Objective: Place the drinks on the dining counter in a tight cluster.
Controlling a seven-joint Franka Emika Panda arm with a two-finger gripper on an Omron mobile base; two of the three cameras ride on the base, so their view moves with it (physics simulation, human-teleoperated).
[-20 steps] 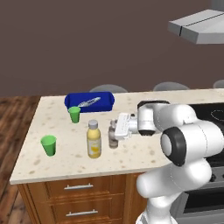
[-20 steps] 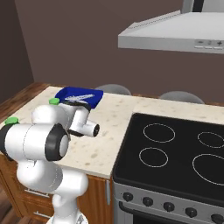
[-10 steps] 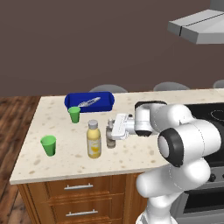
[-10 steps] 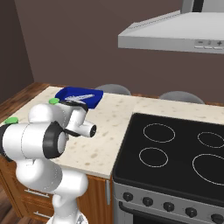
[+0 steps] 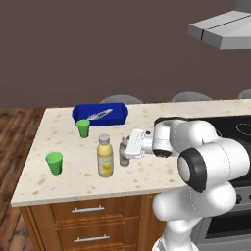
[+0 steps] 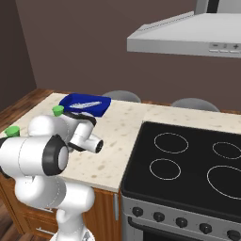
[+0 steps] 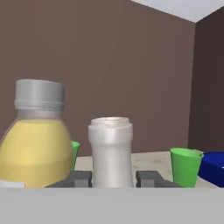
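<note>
In the hand view the gripper [image 7: 112,178] is pinched on the body of the slim bottle [image 7: 111,151], one dark finger [image 7: 79,178] on each side at the bottom centre. In the left base view that bottle [image 5: 124,153] sits at centre frame, on or just above the counter [image 5: 147,174]; contact is hard to judge. The juice bottle [image 5: 105,156] stands just left of it. The arm reaches in level and sideways, likely so the slim bottle stays upright and can be set close against the juice, as the cluster needs. A blue tray [image 5: 99,113] at upper left holds what may be a thin silvery utensil, lying down and too small to be sure. Two green cups [image 5: 54,162] stand left of the juice. No writing is readable; a pale patch on the juice bottle may be a label.
</note>
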